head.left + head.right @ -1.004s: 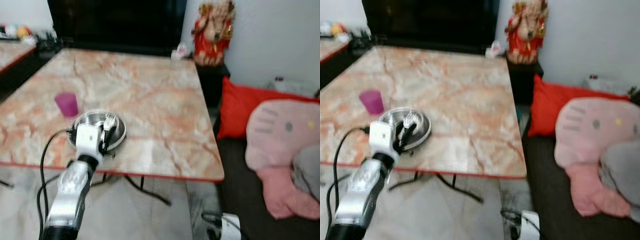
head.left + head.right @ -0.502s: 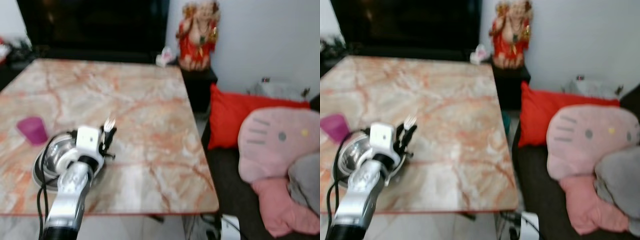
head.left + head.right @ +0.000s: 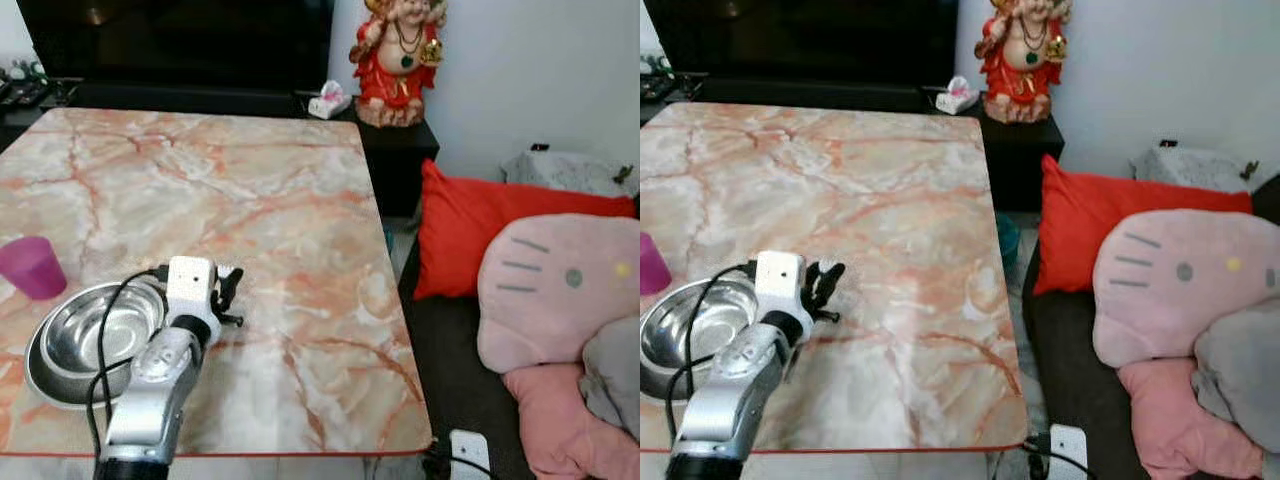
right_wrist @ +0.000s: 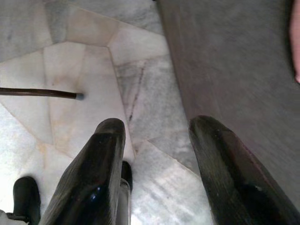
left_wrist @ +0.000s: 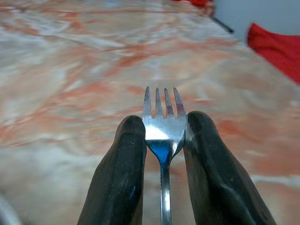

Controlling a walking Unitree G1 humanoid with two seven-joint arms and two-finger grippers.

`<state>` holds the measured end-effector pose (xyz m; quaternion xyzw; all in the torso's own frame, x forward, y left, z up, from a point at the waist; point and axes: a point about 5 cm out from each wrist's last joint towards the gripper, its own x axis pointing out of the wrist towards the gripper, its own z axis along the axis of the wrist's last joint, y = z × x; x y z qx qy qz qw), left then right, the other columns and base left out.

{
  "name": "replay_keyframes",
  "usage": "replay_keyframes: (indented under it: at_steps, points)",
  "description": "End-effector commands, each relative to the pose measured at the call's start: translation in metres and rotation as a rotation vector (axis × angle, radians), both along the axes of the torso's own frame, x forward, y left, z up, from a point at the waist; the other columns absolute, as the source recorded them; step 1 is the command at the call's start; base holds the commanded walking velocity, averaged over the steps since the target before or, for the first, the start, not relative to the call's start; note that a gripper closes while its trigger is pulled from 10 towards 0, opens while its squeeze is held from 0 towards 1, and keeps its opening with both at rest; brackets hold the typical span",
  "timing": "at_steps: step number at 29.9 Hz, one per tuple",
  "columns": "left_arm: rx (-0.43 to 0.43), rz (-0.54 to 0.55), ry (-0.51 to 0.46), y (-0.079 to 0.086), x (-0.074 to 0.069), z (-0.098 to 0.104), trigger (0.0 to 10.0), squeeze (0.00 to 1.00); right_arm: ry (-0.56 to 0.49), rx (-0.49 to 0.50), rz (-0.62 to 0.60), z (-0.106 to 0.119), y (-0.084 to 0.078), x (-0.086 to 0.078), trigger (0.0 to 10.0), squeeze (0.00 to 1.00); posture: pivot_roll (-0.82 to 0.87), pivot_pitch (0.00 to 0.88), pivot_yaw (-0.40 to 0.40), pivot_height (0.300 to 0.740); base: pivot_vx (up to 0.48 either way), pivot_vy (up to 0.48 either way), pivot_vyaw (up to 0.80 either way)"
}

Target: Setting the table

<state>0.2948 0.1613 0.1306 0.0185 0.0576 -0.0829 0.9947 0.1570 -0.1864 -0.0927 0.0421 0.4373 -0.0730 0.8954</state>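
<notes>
Marble-patterned worktop [image 3: 260,180], orange veins on cream, red edge along the near side. Left gripper [image 5: 161,140] is low over the worktop near its front edge, its jaws clamped on a metal fork [image 5: 162,126]; the fork's neck is pinched between the two black fingers [image 5: 124,168] and its tines project past the fingertips, pointing away over the marble. The tines are held clear of the surface. Just beside the jaws, toward the robot's left, sits a steel bowl [image 3: 95,335] resting on a wider steel plate [image 3: 40,375]; farther out on that same side stands a pink cup [image 3: 30,267], apart from the bowl. Beyond the jaws, well away at the far corner, a red-robed figurine [image 3: 395,55] stands on a dark cabinet. Right gripper [image 4: 157,154] hangs beside the robot over the tiled floor [image 4: 70,93], jaws apart with nothing between them. Red cushion [image 3: 500,235] and pink plush pillow [image 3: 560,290] lie beside the worktop's right edge.
</notes>
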Motion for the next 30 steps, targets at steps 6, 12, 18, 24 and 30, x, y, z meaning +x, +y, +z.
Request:
replay_keyframes:
  at_steps: [6,12,18,24,30]
  points:
    - [0.061,-0.031,0.071,-0.005,0.003,0.001,10.0,0.00,-0.001,-0.007,0.002,0.001,-0.002,0.001,10.0,0.00,0.09,0.005,-0.068,0.740,0.000,0.000,0.00]
    - [0.115,0.054,0.177,0.001,0.000,-0.010,10.0,0.00,0.003,-0.006,0.005,0.000,-0.002,0.000,10.0,0.00,0.10,0.005,-0.072,0.740,0.000,0.000,0.00]
    - [0.124,0.075,0.218,0.004,0.000,-0.015,10.0,0.00,0.003,-0.005,0.007,0.000,-0.002,0.000,10.0,0.00,0.10,0.006,-0.070,0.740,0.000,0.000,0.00]
    - [0.130,0.106,0.247,0.007,0.000,-0.020,10.0,0.00,0.003,-0.004,0.007,0.000,-0.002,0.000,10.0,0.00,0.10,0.008,-0.072,0.740,0.000,0.000,0.00]
    - [0.131,0.138,0.251,0.009,0.003,-0.026,10.0,0.00,0.004,-0.004,0.005,0.000,-0.002,0.001,10.0,0.00,0.10,0.012,-0.075,0.740,0.000,0.000,0.00]
